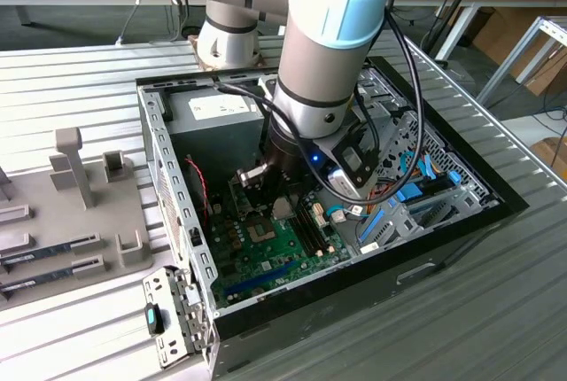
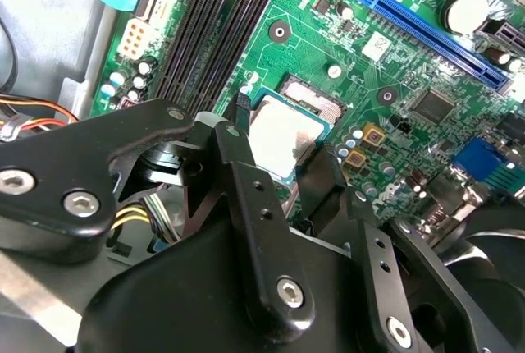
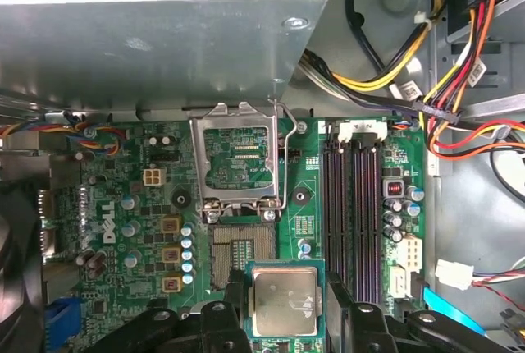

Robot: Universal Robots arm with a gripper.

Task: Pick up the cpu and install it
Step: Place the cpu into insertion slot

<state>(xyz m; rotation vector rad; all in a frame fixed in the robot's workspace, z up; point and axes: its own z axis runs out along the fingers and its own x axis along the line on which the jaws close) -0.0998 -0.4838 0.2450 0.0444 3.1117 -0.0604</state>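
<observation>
The cpu (image 3: 285, 304) is a small silver-topped square with a thin green rim, and my gripper (image 3: 284, 289) is shut on it, one black finger on each side edge. It hangs level just above the green motherboard (image 3: 115, 205), beside the open socket (image 3: 243, 246), whose metal load plate (image 3: 238, 156) stands lifted. In the second wrist view the cpu (image 2: 277, 135) partly covers the socket (image 2: 316, 98) below it, and my fingers (image 2: 239, 144) clamp its edges. In the exterior view my gripper (image 1: 273, 199) reaches down inside the computer case (image 1: 168, 177) over the board.
The grey power-supply box (image 3: 164, 33) sits close behind the socket. Black memory slots (image 3: 353, 213) run alongside it, and bundled cables (image 3: 385, 82) cross nearby. A blue expansion slot (image 2: 426, 33) lies further along the board. A grey fixture tray (image 1: 80, 213) stands outside the case at the exterior view's left.
</observation>
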